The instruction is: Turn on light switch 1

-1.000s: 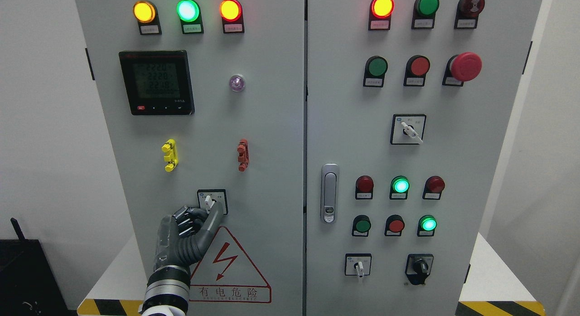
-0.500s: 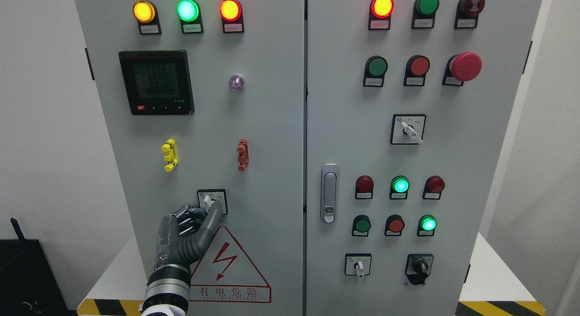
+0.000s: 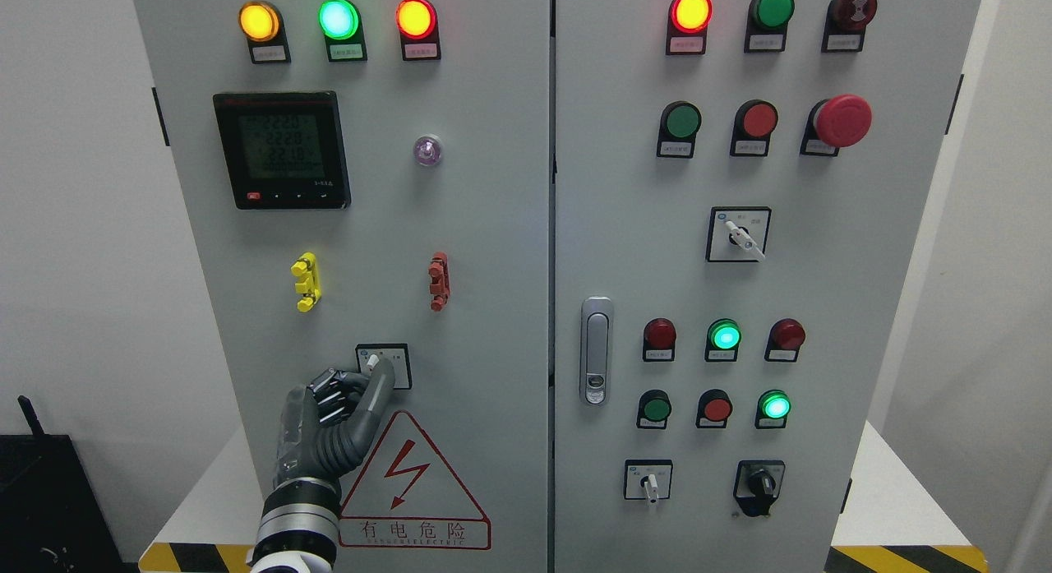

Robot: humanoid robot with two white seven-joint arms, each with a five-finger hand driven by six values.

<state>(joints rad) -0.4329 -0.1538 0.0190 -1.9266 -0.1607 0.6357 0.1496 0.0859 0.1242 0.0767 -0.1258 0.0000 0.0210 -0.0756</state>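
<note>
Since a second ago, the left hand point(image 3: 333, 421), dark grey with jointed fingers, has slid slightly left and its extended finger has risen a little; the white lever of the small square rotary selector switch point(image 3: 383, 365) now leans up-left where it stood near upright.

Left hand state: most fingers curled in, one digit point(image 3: 380, 385) stretched up against the selector's lower left, tip at or touching the lever base. It pushes more than it grasps; nothing is enclosed in the hand. Right arm is out of view.

Target location: that selector sits low on the left door of the light grey steel control cabinet point(image 3: 493, 228), just above the red-bordered triangular electric-hazard sticker point(image 3: 411, 491) and below the yellow terminal clip point(image 3: 305, 282) and red terminal clip point(image 3: 439, 282).

Progress, as a judgement: the turn looks partly done. Lever is off centre, but no lamp visibly answers to it, so whether it has reached its detent cannot be told.

Farther up, the black digital meter point(image 3: 282, 150) shows readings, and the top row of round amber, green and red pilot lamps point(image 3: 338, 19) is lit.

Left to do: finish the rotation if short, confirm the on position, pull the hand clear.
</note>
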